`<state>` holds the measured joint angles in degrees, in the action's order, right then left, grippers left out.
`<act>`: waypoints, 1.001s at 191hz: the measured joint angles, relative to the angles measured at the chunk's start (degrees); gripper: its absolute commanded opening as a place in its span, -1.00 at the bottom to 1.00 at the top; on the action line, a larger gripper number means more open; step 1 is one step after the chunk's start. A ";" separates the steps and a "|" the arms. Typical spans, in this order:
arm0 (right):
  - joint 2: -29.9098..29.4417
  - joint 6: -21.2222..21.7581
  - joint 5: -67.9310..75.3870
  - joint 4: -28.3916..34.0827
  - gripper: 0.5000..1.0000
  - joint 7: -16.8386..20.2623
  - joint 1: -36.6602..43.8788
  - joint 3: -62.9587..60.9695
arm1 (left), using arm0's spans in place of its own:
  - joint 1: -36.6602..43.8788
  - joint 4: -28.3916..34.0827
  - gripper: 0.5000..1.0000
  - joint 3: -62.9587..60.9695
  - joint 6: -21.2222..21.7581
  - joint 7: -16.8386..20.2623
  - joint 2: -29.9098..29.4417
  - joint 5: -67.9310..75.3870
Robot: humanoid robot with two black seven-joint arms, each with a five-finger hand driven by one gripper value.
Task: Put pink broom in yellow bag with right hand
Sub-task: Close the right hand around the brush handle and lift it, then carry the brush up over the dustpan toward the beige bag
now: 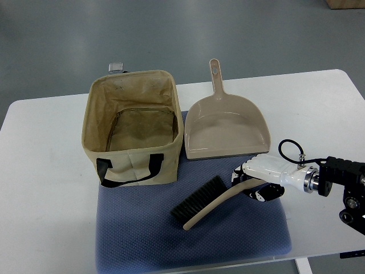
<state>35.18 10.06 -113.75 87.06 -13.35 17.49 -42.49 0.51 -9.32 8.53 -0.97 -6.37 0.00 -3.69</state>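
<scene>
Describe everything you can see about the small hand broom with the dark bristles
The small hand broom has a pale pinkish-beige, plastic-looking back and curved handle, with a row of dark bristles along its upper-left edge. It lies diagonally on the blue textured mat, head toward the lower left, handle running up to the right. The right hand has its fingers closed around the handle end. It sits in front of the tan fabric bag, apart from it, and below the beige dustpan.

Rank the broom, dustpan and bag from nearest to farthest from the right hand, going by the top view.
1. Broom: its handle is in the right hand, on the blue mat.
2. Dustpan: just beyond the hand, mid-table.
3. Bag: farthest, to the picture's left, standing open.
</scene>
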 measured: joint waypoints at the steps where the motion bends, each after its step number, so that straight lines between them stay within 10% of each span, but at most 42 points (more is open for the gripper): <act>1: 0.00 -0.01 -0.01 0.00 -1.00 0.00 0.00 -0.01 | 0.00 0.00 1.00 0.00 0.00 0.00 0.00 0.00; 98: 3.19 -2.58 1.09 -1.02 -1.00 -0.15 3.80 -9.57 | 0.00 -0.01 1.00 0.00 0.01 -0.01 0.00 0.00; 191: 9.70 -1.10 2.33 -12.62 -1.00 -0.36 29.86 -9.98 | 0.00 -0.01 1.00 0.00 0.00 -0.01 0.00 0.00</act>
<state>44.88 8.95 -111.41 74.44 -13.72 47.35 -52.47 0.50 -9.33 8.53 -0.97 -6.38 0.00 -3.69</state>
